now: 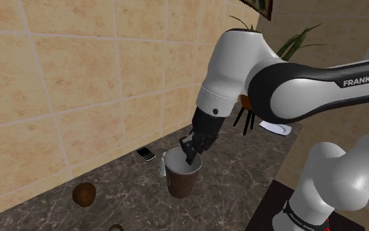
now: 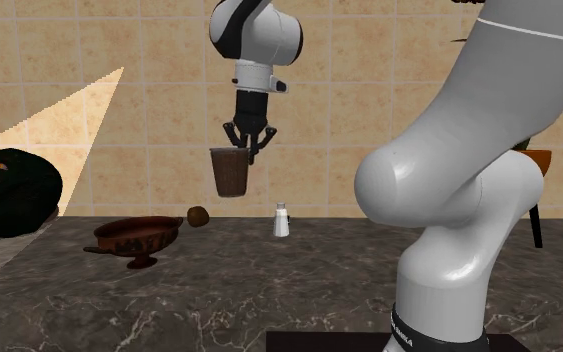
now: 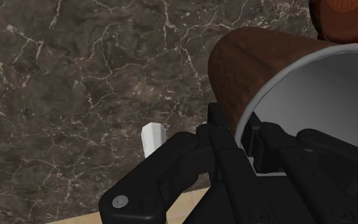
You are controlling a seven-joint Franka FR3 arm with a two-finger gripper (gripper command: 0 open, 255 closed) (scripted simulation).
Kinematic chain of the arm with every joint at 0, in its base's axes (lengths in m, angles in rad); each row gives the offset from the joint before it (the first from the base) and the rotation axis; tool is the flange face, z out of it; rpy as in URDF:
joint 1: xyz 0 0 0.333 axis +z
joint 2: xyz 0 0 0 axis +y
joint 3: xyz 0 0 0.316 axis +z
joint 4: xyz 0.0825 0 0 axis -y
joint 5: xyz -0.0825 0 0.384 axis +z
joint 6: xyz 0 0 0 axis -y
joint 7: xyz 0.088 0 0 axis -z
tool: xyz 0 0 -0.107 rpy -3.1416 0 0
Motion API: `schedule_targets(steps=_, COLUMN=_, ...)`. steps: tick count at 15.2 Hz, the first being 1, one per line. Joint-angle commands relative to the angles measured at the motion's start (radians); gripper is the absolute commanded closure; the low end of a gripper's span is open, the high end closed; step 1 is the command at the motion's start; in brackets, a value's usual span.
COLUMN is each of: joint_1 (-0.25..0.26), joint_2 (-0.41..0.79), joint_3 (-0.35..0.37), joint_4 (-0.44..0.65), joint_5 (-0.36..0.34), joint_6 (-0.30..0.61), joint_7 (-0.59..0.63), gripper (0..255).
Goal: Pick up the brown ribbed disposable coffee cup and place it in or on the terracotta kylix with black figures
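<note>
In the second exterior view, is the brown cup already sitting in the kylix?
No: the brown cup hangs in the hand above the counter, and the kylix stands below, toward that view's left.

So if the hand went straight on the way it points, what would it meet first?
Likely the dark marble counter, touched first by the clasped cup; the kylix seems off to the side, depth unclear.

- The arm (image 1: 232, 72) was glossy white, with dark grey bands at its joints.
- White "FRANKA" lettering (image 1: 365, 82) ran along one dark band, well behind the tool (image 1: 191, 149).
- The tool was all black and angular.
- A silver screw head (image 3: 119, 201) sat behind its fingers.
</note>
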Motion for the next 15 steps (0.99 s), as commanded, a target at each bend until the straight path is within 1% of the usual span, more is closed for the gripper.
schedule_targets(steps=1, joint_1=0.0, joint_2=0.036, joint_3=0.042, joint_4=0.046, joint_5=-0.005, joint_6=-0.003, joint_7=0.05, gripper=255)
schedule_targets(steps=5, joint_1=-0.014, joint_2=0.135, joint_3=0.139, joint_4=0.162, joint_5=-0.039, joint_6=-0.008, joint_7=0.163, gripper=255)
schedule_targets(steps=9, joint_1=-0.037, joint_2=0.254, joint_3=0.245, joint_4=0.294, joint_5=-0.107, joint_6=-0.02, joint_7=0.289, gripper=255)
schedule_targets(steps=12, joint_1=-0.053, joint_2=0.366, joint_3=0.331, joint_4=0.406, joint_5=-0.191, joint_6=-0.036, joint_7=0.4, gripper=255)
schedule_targets(steps=15, joint_1=-0.052, joint_2=0.507, joint_3=0.416, joint_4=0.532, joint_5=-0.317, joint_6=-0.068, joint_7=0.53, gripper=255)
